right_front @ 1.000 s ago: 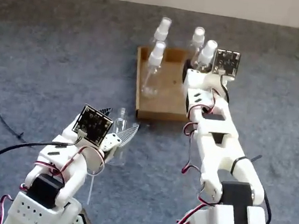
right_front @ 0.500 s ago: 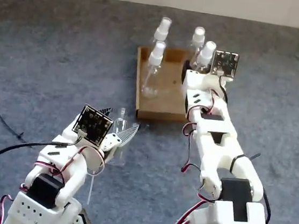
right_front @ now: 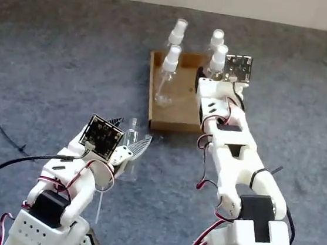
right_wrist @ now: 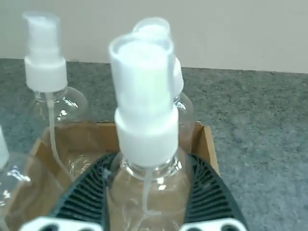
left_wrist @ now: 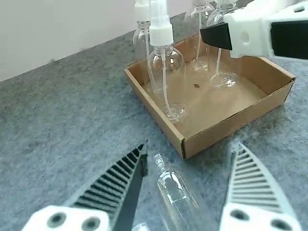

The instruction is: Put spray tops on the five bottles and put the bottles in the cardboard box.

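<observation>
I count four of the five bottles with tops on, so I judge the job well past halfway; my right gripper has its fingers clamped on a clear plastic bottle with a white spray top, upright over the far right part of the shallow brown cardboard box; I cannot tell whether its base touches the box floor; a second capped clear bottle stands inside the box on the left; a far-left capped bottle and a far-right capped bottle stand at the box's far edge, inside or just behind it I cannot say; the fifth, a clear uncapped bottle, lies on the grey carpeted surface just near of the box, between the spread-apart fingers of my left gripper; it needs its top and then boxing.
</observation>
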{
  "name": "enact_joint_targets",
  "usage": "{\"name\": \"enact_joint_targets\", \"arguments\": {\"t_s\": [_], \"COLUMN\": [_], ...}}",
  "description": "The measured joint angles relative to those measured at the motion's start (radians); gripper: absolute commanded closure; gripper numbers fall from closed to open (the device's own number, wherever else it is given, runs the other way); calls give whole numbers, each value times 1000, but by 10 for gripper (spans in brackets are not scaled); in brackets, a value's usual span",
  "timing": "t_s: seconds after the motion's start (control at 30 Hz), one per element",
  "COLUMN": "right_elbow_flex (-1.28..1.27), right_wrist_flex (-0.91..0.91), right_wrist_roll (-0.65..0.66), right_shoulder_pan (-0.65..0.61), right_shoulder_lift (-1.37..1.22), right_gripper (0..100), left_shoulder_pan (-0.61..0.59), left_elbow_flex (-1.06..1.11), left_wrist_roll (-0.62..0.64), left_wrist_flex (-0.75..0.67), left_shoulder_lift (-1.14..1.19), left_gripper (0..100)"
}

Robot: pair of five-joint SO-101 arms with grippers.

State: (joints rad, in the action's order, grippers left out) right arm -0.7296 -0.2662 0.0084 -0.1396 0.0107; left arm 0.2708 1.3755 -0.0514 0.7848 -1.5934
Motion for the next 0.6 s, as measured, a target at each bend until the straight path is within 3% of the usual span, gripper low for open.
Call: {"name": "enact_joint_targets", "arguments": {"t_s": [0.6], "right_elbow_flex": [0], "right_wrist_flex": [-2], "right_wrist_roll": [-34], "right_shoulder_pan": [0], "right_shoulder_lift": [-21], "right_gripper": [994], "left_shoulder_pan": [0], "left_elbow_flex": [0], "left_wrist_roll": [0], "left_wrist_flex": [0], "left_shoulder_lift": [0], "left_gripper": [755]}}
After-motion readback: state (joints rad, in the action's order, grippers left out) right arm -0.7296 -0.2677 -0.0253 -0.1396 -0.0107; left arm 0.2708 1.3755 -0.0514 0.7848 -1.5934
